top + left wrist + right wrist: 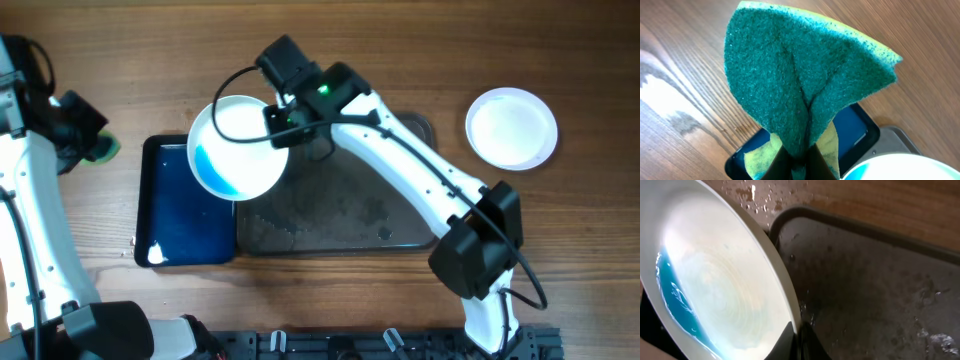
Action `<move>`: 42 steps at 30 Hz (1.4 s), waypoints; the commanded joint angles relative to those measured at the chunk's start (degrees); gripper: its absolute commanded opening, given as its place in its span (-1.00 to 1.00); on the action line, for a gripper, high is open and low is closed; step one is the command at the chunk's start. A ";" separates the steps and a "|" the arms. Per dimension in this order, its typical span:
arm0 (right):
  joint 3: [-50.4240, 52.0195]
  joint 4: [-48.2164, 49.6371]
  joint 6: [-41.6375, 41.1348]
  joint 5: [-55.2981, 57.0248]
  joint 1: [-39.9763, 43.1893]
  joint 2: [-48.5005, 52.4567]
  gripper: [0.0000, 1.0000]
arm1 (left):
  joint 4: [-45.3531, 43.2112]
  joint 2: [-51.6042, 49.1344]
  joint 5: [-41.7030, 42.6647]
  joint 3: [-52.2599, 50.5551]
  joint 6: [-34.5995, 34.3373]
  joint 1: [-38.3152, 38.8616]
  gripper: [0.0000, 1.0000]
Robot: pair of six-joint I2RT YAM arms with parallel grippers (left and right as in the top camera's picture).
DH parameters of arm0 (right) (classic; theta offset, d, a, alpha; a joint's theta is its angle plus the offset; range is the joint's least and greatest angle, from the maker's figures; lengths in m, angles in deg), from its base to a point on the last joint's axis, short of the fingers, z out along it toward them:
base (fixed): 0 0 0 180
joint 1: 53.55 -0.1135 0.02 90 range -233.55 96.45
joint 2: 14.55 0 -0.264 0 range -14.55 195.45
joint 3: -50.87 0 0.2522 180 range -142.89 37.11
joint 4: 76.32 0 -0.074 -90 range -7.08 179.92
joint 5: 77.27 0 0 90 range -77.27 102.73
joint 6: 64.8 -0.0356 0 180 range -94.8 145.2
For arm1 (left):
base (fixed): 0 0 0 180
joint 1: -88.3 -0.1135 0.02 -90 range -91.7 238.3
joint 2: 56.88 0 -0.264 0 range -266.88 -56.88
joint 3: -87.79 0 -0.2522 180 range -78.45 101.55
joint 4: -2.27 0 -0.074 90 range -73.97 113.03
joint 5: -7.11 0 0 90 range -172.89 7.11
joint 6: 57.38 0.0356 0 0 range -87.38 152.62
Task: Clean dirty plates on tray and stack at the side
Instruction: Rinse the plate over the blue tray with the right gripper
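Note:
My right gripper [282,122] is shut on the rim of a white plate [235,148], holding it tilted above the left end of the dark grey tray [400,215] and over the blue tray [180,215]. Blue-teal liquid pools at the plate's lower left edge [675,302]. In the right wrist view the fingers [801,342] pinch the rim. My left gripper [88,140] is at the far left, shut on a green-and-yellow sponge [800,75] that fills the left wrist view. A plain white plate [511,127] rests on the table at the right.
The wet grey tray [875,290] holds water drops and no plates. Droplets lie on the wooden table [752,197] beyond its corner. A black rail [380,345] runs along the table's front edge.

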 commanded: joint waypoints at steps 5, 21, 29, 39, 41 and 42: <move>-6.19 1.11 1.27 18.80 -7.15 0.48 -0.90 | 0.17 1.11 0.55 1.40 0.44 -4.13 -0.92; -6.25 8.48 12.20 45.48 -18.78 0.48 -0.90 | -3.58 1.11 0.50 1.40 -0.22 -7.06 -0.92; -6.25 17.55 24.83 58.01 -23.28 0.50 -0.90 | -5.33 1.09 0.55 1.40 -1.51 -12.55 -0.92; -5.92 30.38 47.95 65.48 -25.99 0.83 -0.90 | -5.44 1.09 4.04 1.38 -2.58 -17.00 -0.92; -5.79 34.34 56.22 65.51 -26.49 0.90 -0.91 | -5.27 1.09 4.83 1.38 -2.58 -17.40 -0.92; -5.77 35.71 58.27 65.48 -26.75 0.92 -0.90 | -5.25 1.09 4.81 1.38 -2.58 -17.44 -0.92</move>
